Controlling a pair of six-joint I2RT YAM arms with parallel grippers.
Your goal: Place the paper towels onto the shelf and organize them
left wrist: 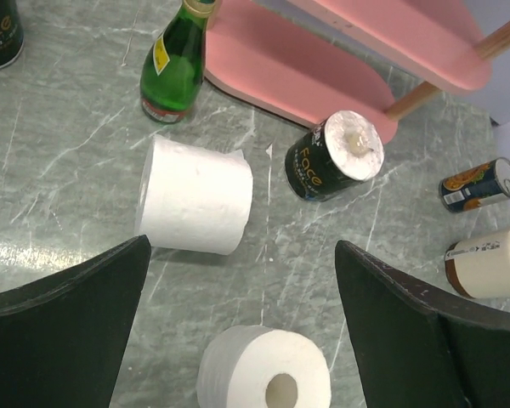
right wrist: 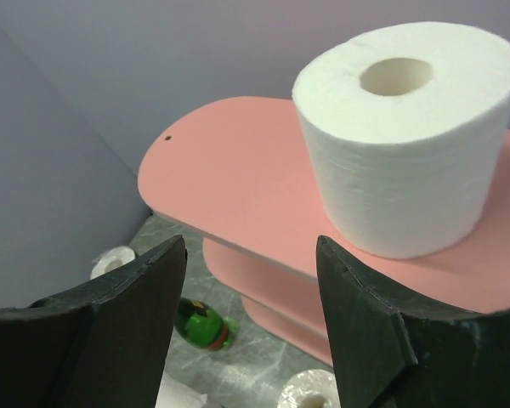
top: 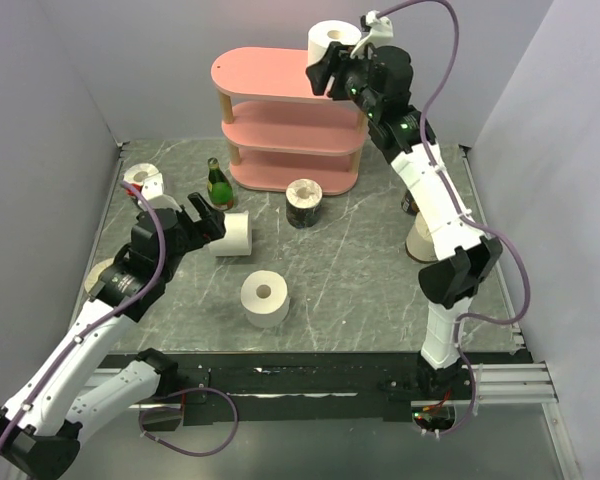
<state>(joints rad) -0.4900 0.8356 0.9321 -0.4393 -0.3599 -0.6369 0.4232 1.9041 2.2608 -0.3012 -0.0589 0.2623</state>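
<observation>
Paper towel roll (right wrist: pixel 404 144), plain white, upright on the top oval board of the pink three-tier shelf (right wrist: pixel 229 170), just beyond the right pincer (right wrist: pixel 248 246), spread wide, empty. Left pincer (left wrist: pixel 242 246) also spread, gripping nothing, above the grey marbled table (left wrist: pixel 68 170). Before it, second white roll (left wrist: pixel 195 197) on its side, third white roll (left wrist: pixel 263 374) upright; farther off, dark-banded roll (left wrist: pixel 333 157) near the shelf's bottom board, green glass bottle (left wrist: pixel 174 64) by the same board.
</observation>
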